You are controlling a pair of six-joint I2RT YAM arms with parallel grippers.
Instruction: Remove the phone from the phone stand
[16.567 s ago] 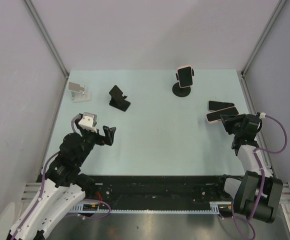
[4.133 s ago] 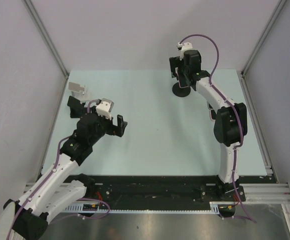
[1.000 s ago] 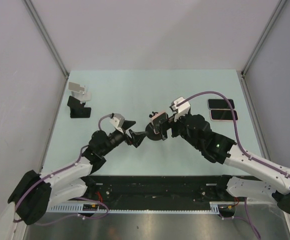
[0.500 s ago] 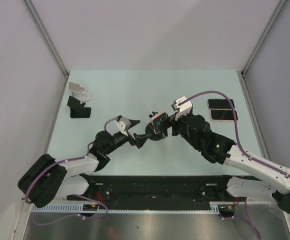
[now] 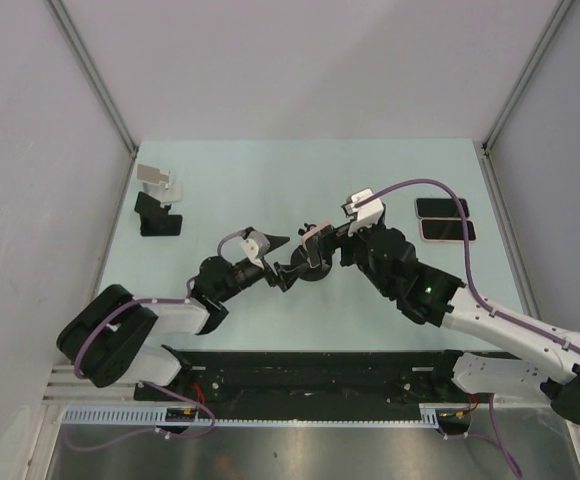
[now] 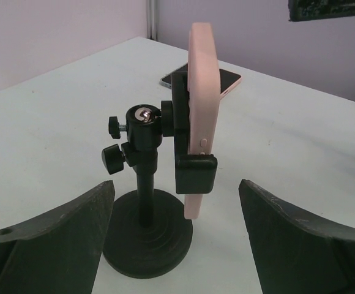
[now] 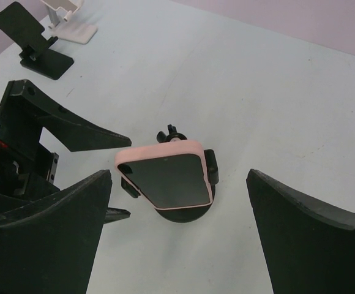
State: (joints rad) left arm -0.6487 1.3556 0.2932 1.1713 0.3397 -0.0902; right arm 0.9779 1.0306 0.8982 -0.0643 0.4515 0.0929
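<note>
Pink-cased phone (image 6: 202, 104) upright in the clamp (image 6: 193, 171) of the phone stand (image 6: 145, 184), mid surface (image 6: 55, 122). Pincers: left pincer (image 6: 174, 202) open, stand just ahead between its fingers (image 6: 55, 245), untouched; right pincer (image 7: 179, 184) open over the phone, empty. Risk: lifting the phone with the base (image 6: 147, 242) unheld would likely drag or tip the stand. Left wrist view shows clamp and ball joint (image 6: 142, 119) side-on; right wrist view the screen (image 7: 165, 177) and base from above

Left gripper (image 5: 286, 262) hems phone stand (image 6: 147, 236) — gaps either side
</note>
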